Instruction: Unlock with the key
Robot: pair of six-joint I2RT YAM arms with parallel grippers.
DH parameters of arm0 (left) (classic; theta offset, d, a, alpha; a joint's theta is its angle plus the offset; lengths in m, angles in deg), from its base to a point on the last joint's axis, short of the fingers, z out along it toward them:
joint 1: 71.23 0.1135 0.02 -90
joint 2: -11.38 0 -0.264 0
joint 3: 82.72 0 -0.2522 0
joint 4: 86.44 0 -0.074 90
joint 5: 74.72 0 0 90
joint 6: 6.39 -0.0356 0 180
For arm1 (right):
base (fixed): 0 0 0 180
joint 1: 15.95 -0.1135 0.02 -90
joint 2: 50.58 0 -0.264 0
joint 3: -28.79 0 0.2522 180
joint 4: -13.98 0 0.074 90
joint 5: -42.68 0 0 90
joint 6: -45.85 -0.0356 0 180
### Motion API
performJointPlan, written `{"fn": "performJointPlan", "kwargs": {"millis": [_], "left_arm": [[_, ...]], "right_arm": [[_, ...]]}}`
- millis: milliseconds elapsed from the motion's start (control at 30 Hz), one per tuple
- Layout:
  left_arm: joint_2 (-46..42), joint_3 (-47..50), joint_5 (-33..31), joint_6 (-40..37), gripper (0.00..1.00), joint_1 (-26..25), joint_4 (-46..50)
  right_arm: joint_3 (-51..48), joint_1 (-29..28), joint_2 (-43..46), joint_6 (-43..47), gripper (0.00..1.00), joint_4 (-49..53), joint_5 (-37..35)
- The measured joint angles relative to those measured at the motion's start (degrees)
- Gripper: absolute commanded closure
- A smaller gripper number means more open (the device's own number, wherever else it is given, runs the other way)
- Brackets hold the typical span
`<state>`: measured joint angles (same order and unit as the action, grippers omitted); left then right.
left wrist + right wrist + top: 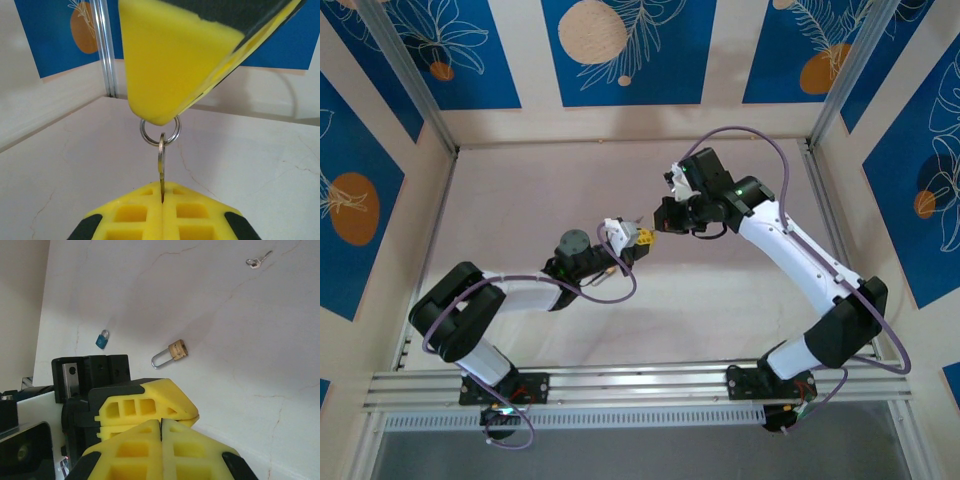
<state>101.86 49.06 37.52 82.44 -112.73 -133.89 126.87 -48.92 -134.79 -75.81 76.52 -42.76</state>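
Note:
In the left wrist view the key [161,160] stands edge-on, a thin silvery strip. My left gripper [162,192] is shut on its lower end. Its ring [147,137] runs up under the yellow fingers [170,60] of my right gripper, which hide the ring's top. The top view shows my left gripper [638,238] and right gripper [660,228] meeting tip to tip above the middle of the table. In the right wrist view my right gripper [161,421] is shut, with the left gripper's fingers [150,400] just behind it. A small brass padlock [177,350] lies on the table below.
A tiny blue padlock [102,341] lies left of the brass one. Another small silvery key on a ring [255,261] lies farther off on the pale table [240,330]. Metal frame posts [105,50] and walls border the table.

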Motion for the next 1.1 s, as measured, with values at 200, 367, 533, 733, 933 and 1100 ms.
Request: {"fn": "performJointPlan", "kwargs": {"millis": [200, 367, 533, 733, 933, 1100], "left_arm": [[-0.22, 0.00, 0.00, -0.74, 1.00, -0.02, 1.84], [-0.79, 0.00, 0.02, -1.38, 1.00, -0.04, 3.67], [-0.81, -0.04, 0.02, -2.38, 1.00, -0.02, 4.02], [-1.20, -1.62, 0.92, -3.45, 1.00, 0.44, 8.20], [-3.41, -5.31, 2.86, -6.47, 1.00, 2.14, 18.18], [-4.83, -12.24, 5.62, -7.78, 1.00, 5.49, 33.53]], "right_arm": [[-2.56, 1.60, 1.07, 0.00, 1.00, -0.66, 0.00], [-4.00, 2.38, 1.18, 0.00, 1.00, -1.22, 0.20], [-4.48, 2.67, 1.27, 0.00, 0.98, -1.60, 0.70], [-6.05, 3.17, 2.19, 0.44, 0.70, -3.43, 1.79], [-13.40, 6.14, 9.49, 0.44, 0.50, -12.52, 3.43], [-26.21, 8.61, 16.96, -1.38, 0.41, -30.27, 5.49]]}}
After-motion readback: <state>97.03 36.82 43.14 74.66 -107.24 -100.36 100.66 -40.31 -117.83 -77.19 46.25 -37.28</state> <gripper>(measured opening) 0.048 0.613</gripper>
